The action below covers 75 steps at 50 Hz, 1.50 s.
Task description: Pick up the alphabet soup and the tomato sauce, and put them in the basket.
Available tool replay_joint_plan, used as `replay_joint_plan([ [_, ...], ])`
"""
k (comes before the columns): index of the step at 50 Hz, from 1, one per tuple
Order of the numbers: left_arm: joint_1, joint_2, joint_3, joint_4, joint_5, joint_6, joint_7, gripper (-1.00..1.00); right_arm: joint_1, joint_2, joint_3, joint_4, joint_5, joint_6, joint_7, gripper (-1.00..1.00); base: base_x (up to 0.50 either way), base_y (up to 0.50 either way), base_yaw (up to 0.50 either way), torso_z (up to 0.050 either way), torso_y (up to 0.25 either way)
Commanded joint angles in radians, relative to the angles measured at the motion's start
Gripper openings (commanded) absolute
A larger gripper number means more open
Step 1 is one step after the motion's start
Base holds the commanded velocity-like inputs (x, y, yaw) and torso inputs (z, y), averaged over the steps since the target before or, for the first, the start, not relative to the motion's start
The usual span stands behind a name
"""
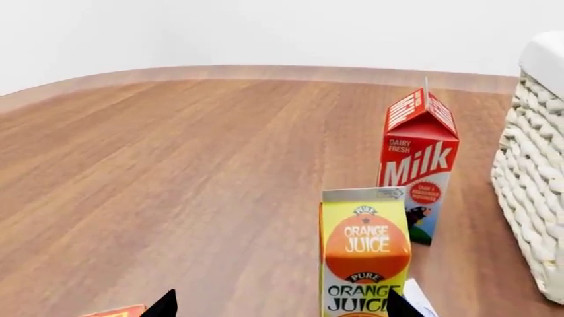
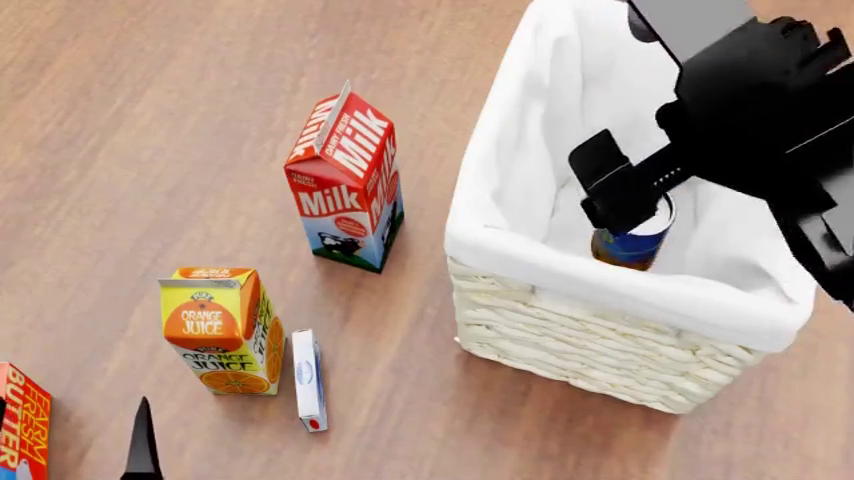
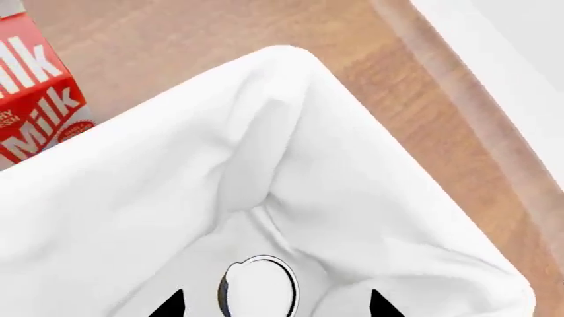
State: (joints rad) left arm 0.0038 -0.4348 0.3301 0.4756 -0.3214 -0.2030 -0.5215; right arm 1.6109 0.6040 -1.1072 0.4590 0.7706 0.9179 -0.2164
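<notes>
The alphabet soup [image 2: 633,243] stands upright inside the basket [image 2: 587,340], directly beneath the right gripper [image 2: 627,195], whose fingers are spread either side of its silvery top and seem clear of it, though the head view partly hides this. The can is rigid and smooth, best pinched across its straight sides. The left gripper [image 1: 275,305] hangs spread just before the orange juice carton [image 1: 364,254]. No tomato sauce is visible.

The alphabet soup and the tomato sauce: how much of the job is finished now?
The alphabet soup stands inside the basket, so that half looks done. The right gripper hovers right over it; whether it has let go is unclear. The tomato sauce appears in no view, so it remains to be fetched.
</notes>
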Motion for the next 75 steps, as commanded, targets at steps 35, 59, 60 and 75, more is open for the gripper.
replay_joint_plan([
  [35,0.025,-0.008,-0.043,0.107,-0.045,-0.015,0.02,1.0,-1.171,0.88,0.354,-1.115,0.137,-0.957,0.878,1.0,0.0,0.0,0.0,0.0,0.0],
  [59,0.027,-0.011,-0.032,0.106,-0.037,-0.005,0.018,1.0,-1.489,0.833,0.106,-1.053,-0.214,-1.348,1.099,1.0,0.0,0.0,0.0,0.0,0.0],
  [60,0.027,-0.013,-0.035,0.115,-0.042,-0.012,0.016,1.0,-1.497,0.82,0.098,-1.047,-0.224,-1.349,1.096,1.0,0.0,0.0,0.0,0.0,0.0],
  [75,0.027,-0.014,-0.028,0.114,-0.036,-0.008,0.014,1.0,-1.519,0.686,0.053,-0.966,-0.284,-1.3,1.055,1.0,0.0,0.0,0.0,0.0,0.0],
])
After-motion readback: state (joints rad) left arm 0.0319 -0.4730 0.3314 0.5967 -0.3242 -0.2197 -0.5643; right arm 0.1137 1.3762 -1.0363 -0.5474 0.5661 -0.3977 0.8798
